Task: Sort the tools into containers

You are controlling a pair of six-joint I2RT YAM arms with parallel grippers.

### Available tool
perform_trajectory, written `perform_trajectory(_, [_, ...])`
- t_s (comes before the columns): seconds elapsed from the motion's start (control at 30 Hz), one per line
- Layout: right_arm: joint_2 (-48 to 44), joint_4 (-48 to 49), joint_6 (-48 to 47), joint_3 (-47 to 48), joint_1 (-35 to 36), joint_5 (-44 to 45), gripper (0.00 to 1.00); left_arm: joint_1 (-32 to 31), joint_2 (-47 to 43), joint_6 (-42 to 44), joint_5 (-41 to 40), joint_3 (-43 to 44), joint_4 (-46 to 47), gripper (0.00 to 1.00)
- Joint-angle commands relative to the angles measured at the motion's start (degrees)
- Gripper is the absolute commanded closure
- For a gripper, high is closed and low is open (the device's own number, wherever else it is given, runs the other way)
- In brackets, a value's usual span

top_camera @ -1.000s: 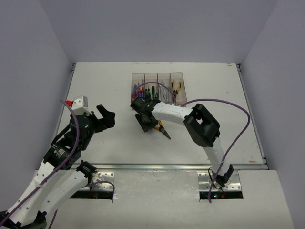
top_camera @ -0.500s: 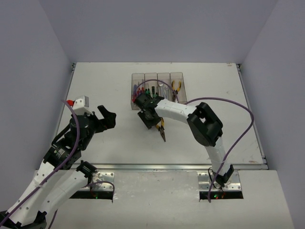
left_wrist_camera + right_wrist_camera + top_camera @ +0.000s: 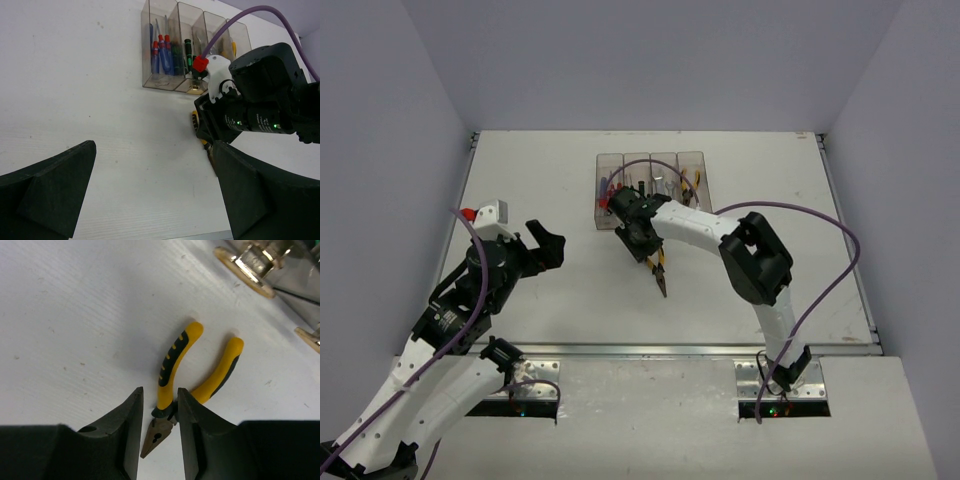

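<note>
The loose pliers (image 3: pixel 169 371) sit on the white surface (image 3: pixel 520 180), just in front of the near end of the containers (image 3: pixel 610 160). Their 2 yellow-and-black handles spread towards the bins, and the metal nose points towards the arm bases. The right gripper (image 3: pixel 160 392) is open around them at the pivot, with 1 finger to each side of the joint. In the top view the pliers (image 3: pixel 660 272) stick out below the right gripper (image 3: pixel 645 245) at a slight slant.

The containers are 4 narrow smoky-clear bins joined in a row near the far middle of the surface. A yellowish tab (image 3: pixel 247 267) shows at the near end of 1 bin, close beyond the handle tips. The leftmost bin holds blue-and-red-handled screwdrivers (image 3: pixel 161 52); the 2nd holds green-and-black-handled screwdrivers (image 3: pixel 188 50); the rightmost holds another pair of yellow-handled pliers (image 3: pixel 692 180). The 3rd bin is crossed by a purple cable (image 3: pixel 800 215), but silvery metal tools show in it.

The left gripper (image 3: pixel 152 150) is spread wide with nothing between its fingers. It hangs over bare surface to the left, well apart from the pliers and the bins, and its camera faces them.
</note>
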Motion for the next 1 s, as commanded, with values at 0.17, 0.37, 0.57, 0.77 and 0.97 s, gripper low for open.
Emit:
perform_trajectory(0.17, [4.43,0.38,-0.57,2.01,-1.98,-2.78,0.75,0.43,0.31,1.08,0.88,0.32,2.83,0.0])
perform_trajectory(0.37, [2.95,2.75,0.95,-1.86,-1.98,-4.77,0.75,0.43,0.13,1.13,0.97,0.27,2.83,0.0])
perform_trajectory(0.57, [3.58,2.75,3.19,-2.89,-1.85,-5.7,0.88,0.43,-0.04,1.08,0.89,0.18,2.74,0.0])
perform_trajectory(0.77, [-2.6,5.73,5.89,-8.3,-1.29,-7.56,1.0,0.43,-0.04,1.1,1.14,0.18,2.89,0.0])
perform_trajectory(0.97, [-11.47,11.23,4.22,-12.97,-3.07,-15.54,1.0,0.43,-0.39,1.08,1.06,0.18,2.92,0.0])
